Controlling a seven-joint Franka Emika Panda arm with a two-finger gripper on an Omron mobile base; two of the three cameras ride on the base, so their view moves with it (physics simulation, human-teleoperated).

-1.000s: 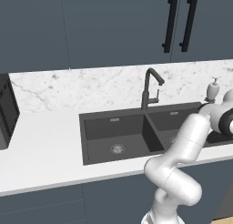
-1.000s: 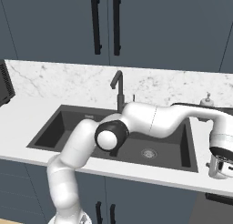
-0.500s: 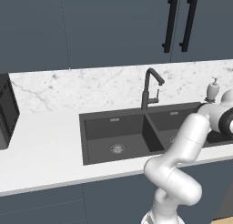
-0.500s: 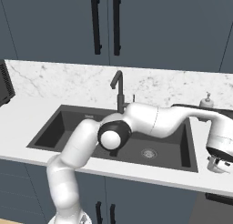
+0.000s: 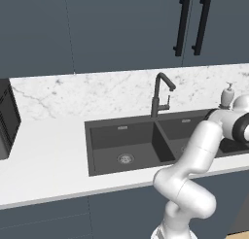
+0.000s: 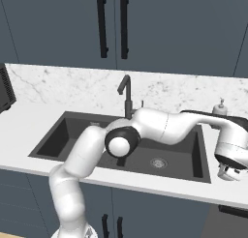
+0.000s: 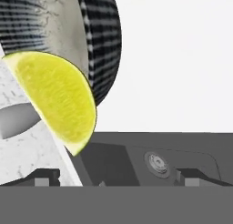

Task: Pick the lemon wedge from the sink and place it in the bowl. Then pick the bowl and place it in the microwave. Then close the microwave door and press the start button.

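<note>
The bowl (image 7: pixel 98 41) is cut off by the hand view's top edge. The microwave (image 5: pixel 7 119) is cropped at the left base view's edge.

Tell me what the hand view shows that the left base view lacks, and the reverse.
Hand view: the lemon wedge close up, with the ribbed bowl behind it. Left base view: the faucet, soap bottle, cabinet handles and the arm. Both: the dark sink and white counter.
</note>
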